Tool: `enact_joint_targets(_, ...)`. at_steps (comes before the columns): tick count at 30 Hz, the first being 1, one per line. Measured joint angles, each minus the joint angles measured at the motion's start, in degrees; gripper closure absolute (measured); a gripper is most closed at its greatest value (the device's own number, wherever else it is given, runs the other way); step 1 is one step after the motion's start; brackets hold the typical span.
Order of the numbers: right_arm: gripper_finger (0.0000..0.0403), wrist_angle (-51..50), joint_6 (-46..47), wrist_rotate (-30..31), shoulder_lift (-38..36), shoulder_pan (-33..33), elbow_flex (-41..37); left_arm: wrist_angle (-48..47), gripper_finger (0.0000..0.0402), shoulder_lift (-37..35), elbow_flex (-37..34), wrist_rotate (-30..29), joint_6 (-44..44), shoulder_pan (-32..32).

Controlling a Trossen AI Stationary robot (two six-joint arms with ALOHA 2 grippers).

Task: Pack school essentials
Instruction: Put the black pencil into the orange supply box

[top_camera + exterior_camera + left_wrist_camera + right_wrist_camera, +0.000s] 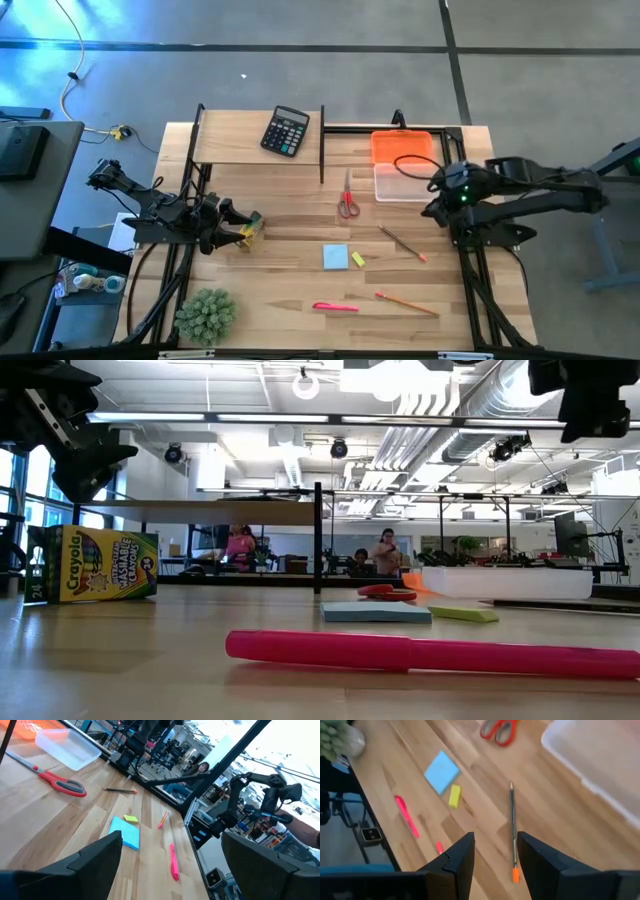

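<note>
The red-handled scissors (347, 200), blue note pad (336, 257), yellow block (358, 259), pink pen (335, 307) and two pencils (402, 243) (405, 303) lie flat on the wooden table. A yellow-green crayon box (95, 565) stands on its long edge at the left. My left gripper (232, 222) (170, 840) is open beside and above that box, with nothing between its fingers. My right gripper (436, 208) (495, 837) hangs open, tilted down, above the far pencil (512, 820) and next to the clear container (405, 183).
An orange lid (402, 147) lies behind the clear container. A black calculator (286, 131) rests on a raised shelf at the far left. A spiky green plant (207, 315) stands at the near left corner. People show far off in the room behind the table.
</note>
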Motion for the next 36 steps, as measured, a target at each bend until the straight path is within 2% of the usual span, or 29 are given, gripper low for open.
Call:
enact_joint_targets(9, 0.0265, -0.24, 11.64, 3.17, 4.00, 9.56, -0.02, 0.00, 0.0074, 0.00, -0.01, -0.07, 0.03, 0.00)
enact_joint_targets(16, 0.0265, -0.31, 18.74, 3.46, 8.06, 16.22, -0.02, 0.00, 0.0074, 0.02, -0.02, -0.22, 0.04, -0.02)
enact_joint_targets(27, 0.0265, -0.83, 17.14, 3.70, 16.30, 22.96, -0.04, 0.00, 0.0074, 0.01, -0.02, -0.22, 0.01, -0.02)
enact_joint_targets(36, 0.0259, -1.62, 14.57, 5.77, 24.28, 24.63, -0.09, 0.00, 0.0074, -0.01, -0.02, -0.65, -0.03, -0.02)
